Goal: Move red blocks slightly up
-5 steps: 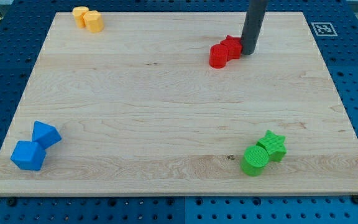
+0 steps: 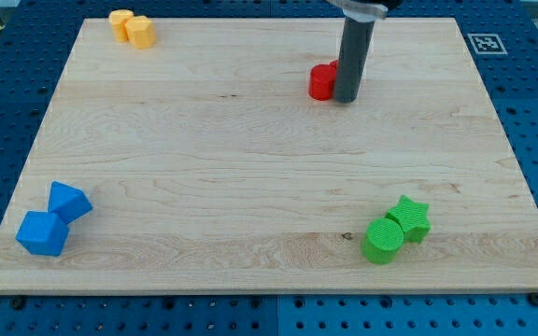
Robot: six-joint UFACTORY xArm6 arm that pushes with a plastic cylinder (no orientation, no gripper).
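On the board (image 2: 250,168) I count two yellow blocks (image 2: 133,27), two blue (image 2: 52,218), two green (image 2: 396,230), two red blocks (image 2: 322,82) near top, one mostly hidden, touching left of my tip (image 2: 346,99); no pincer, just rod.

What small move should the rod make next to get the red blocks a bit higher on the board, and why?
Probably a short push toward the view's top. My tip sits at the lower right edge of the red blocks, touching or nearly so, and the rod hides part of them.
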